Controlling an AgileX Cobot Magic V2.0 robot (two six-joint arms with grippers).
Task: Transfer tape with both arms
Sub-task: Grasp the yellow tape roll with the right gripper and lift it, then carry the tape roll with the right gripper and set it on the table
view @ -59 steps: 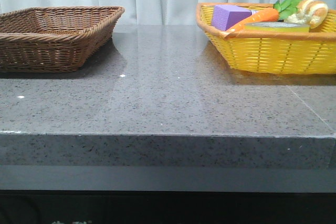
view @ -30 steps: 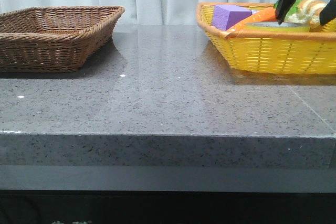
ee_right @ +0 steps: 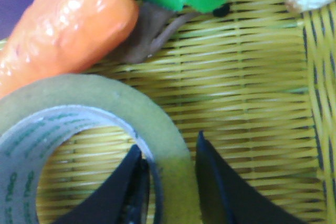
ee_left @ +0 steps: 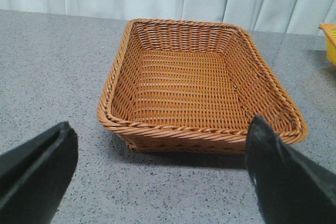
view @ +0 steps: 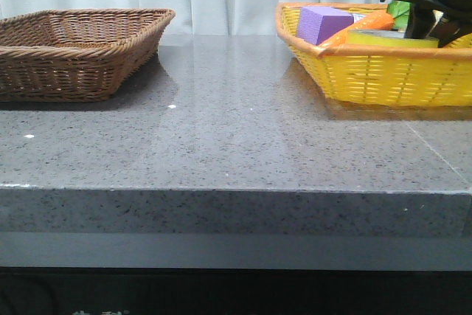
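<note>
1. Grey stone counter (view: 236,138) sits closest and has nothing of the task on it yet.
2. Brown basket (ee_left: 199,85) waits on the left. The left claw (ee_left: 157,174) hangs near it with its two fingers wide apart, holding nothing.
3. Yellow basket (view: 383,71) sits farther back on the right. The tape (ee_right: 68,140) lies flat inside it, just beside the toy carrot (ee_right: 63,30) and near the purple block (view: 323,23).
4. A second ago the right claw was open above this basket. Now the right claw (ee_right: 168,182) has come down into it, one finger inside the ring and one outside, pinching the wall.
5. I think lifting comes next.
</note>
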